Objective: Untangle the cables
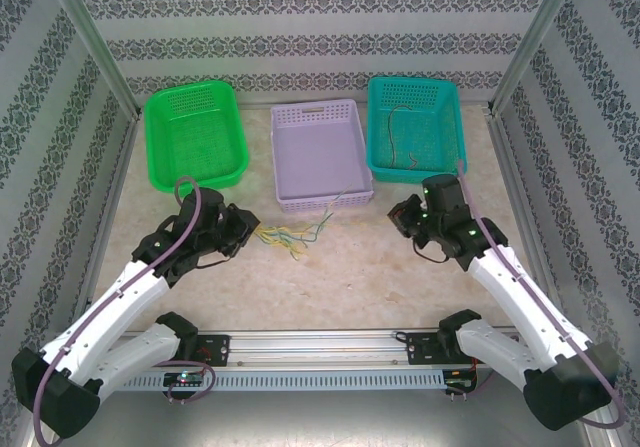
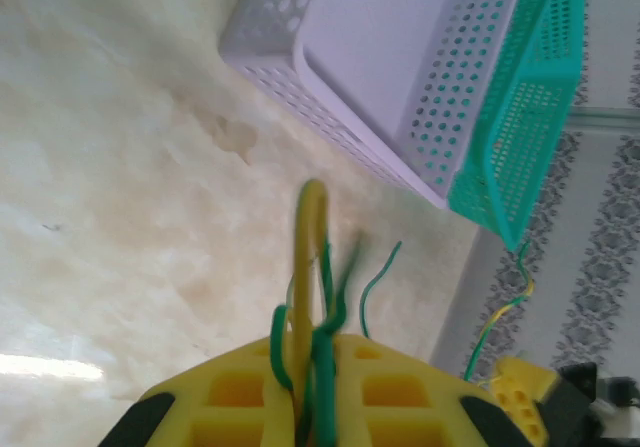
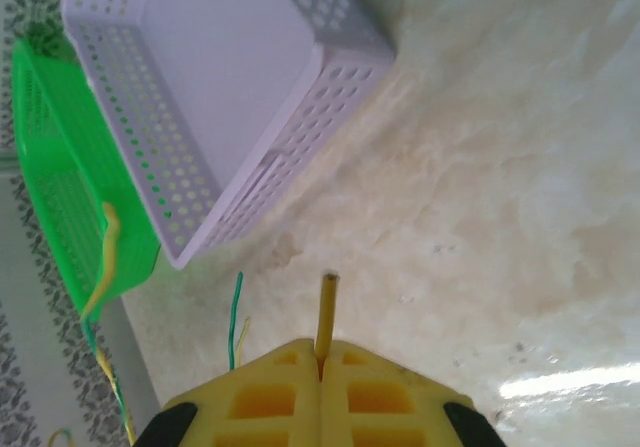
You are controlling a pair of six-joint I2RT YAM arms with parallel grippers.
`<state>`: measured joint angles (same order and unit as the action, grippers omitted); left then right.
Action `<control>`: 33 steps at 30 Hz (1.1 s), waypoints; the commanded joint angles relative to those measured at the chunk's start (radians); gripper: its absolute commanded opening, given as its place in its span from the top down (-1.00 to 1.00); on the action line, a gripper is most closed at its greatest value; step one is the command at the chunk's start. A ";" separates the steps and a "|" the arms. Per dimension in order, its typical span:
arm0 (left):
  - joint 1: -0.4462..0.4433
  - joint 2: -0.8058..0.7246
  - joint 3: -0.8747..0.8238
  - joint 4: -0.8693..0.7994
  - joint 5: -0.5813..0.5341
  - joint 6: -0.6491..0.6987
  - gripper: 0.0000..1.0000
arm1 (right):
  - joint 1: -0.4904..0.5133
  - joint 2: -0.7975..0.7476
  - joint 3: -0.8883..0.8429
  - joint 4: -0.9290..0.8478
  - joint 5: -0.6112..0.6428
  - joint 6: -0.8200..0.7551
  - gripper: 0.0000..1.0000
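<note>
The table (image 1: 365, 282) was pale and shiny like stone, with flowery walls around it and three baskets at the back: a green basket (image 1: 195, 137), a lilac basket (image 1: 315, 152) and a teal basket (image 1: 432, 117). The cables (image 1: 292, 235) hung in a loose bunch above the table just in front of the lilac basket, and one end of the bunch was in the left gripper (image 1: 251, 232). Its yellow fingers (image 2: 240, 395) were squeezed together on many green and yellow strands at once. The right gripper (image 1: 399, 213) sat well apart from the bunch, near the teal basket. Its fingers (image 3: 265, 402) were pressed together on one yellow cable (image 3: 325, 312), with just a short tip poking out. One dark cable (image 1: 400, 132) lay inside the teal basket. A few things could go wrong from here, I think. The left gripper held so many strands that a pull might drag the whole bunch along and make the knot tighter. The right gripper held its cable close to the tip, so the thin cable could slip out. Loose ends could also catch in the holes of the lilac basket.
</note>
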<state>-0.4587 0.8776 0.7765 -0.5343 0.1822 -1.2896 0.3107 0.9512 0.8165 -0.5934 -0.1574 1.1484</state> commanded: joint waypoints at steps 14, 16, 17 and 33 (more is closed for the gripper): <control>0.080 -0.019 -0.023 -0.189 -0.274 0.184 1.00 | -0.323 0.023 0.183 -0.134 0.250 -0.253 1.00; 0.085 -0.013 -0.015 -0.220 -0.288 0.185 1.00 | -0.380 0.026 0.224 -0.146 0.246 -0.285 1.00; 0.087 -0.011 -0.011 -0.240 -0.297 0.185 1.00 | -0.414 0.031 0.251 -0.146 0.244 -0.305 1.00; 0.150 0.117 -0.200 0.110 -0.082 0.097 0.56 | -0.373 0.062 0.553 -0.039 0.159 -0.377 1.00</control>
<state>-0.3325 0.9493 0.6178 -0.5640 0.0143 -1.1599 -0.0868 1.0229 1.2945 -0.6621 0.0311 0.7956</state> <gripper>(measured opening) 0.176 0.062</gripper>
